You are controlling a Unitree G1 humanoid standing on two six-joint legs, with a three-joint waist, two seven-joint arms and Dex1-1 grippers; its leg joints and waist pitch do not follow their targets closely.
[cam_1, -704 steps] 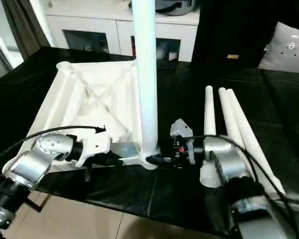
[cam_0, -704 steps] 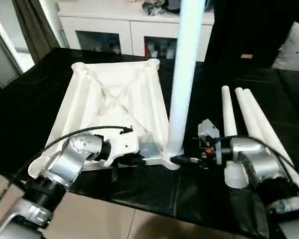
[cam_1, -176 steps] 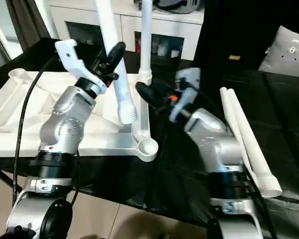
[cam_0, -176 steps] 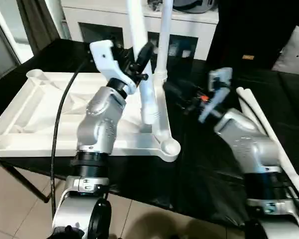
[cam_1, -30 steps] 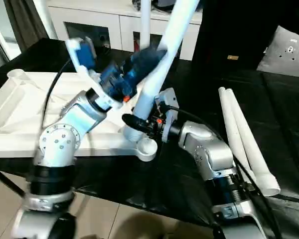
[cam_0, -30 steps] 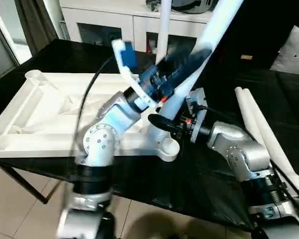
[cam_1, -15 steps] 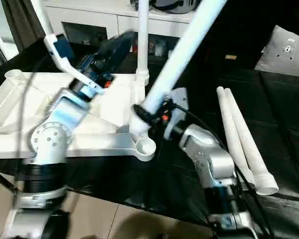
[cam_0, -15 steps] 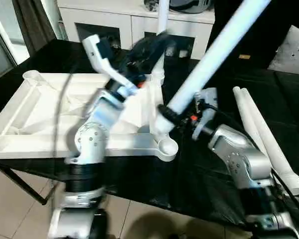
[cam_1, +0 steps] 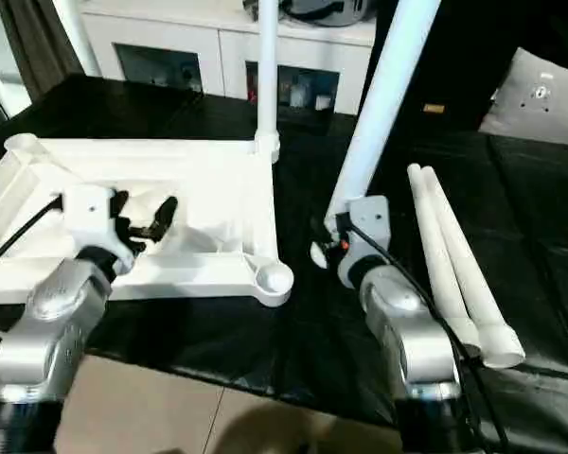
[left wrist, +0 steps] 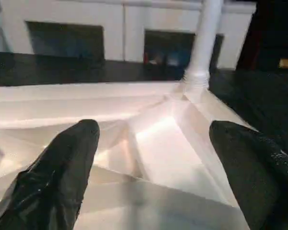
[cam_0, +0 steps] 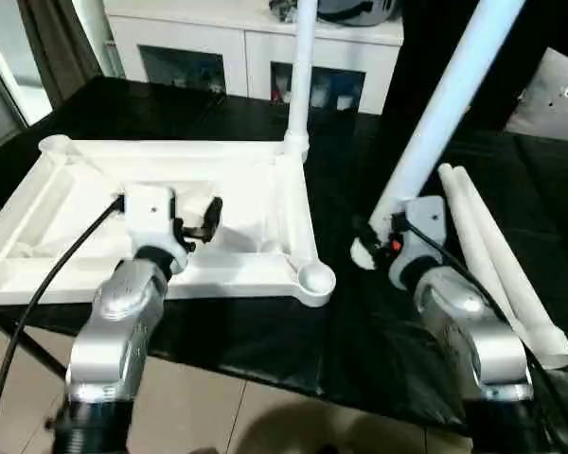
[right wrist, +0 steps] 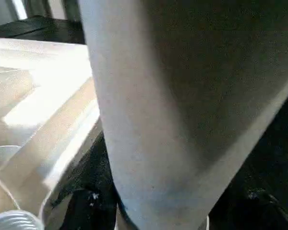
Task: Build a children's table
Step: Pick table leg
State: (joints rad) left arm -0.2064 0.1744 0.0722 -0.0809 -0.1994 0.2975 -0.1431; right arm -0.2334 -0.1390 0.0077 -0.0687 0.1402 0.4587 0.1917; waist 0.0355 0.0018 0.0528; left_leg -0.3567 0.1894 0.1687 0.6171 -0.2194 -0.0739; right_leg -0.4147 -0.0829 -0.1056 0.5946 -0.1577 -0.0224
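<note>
Take the table top as your landmark: it lies ribbed side up on the black-covered bench, and one leg already stands upright in its far right corner socket. The main risk is the long leg your right gripper is clenched around near its foot; it leans away from the top, its foot just off the top's right edge, so a fast swing could knock the seated leg or let the tube twist in the fingers, and a tilted entry could jam it. Two spare legs lie side by side further right of the top, near your right forearm, which could roll them. Your left gripper hovers released over the top's near half, holding nothing. The near right corner socket is empty.
</note>
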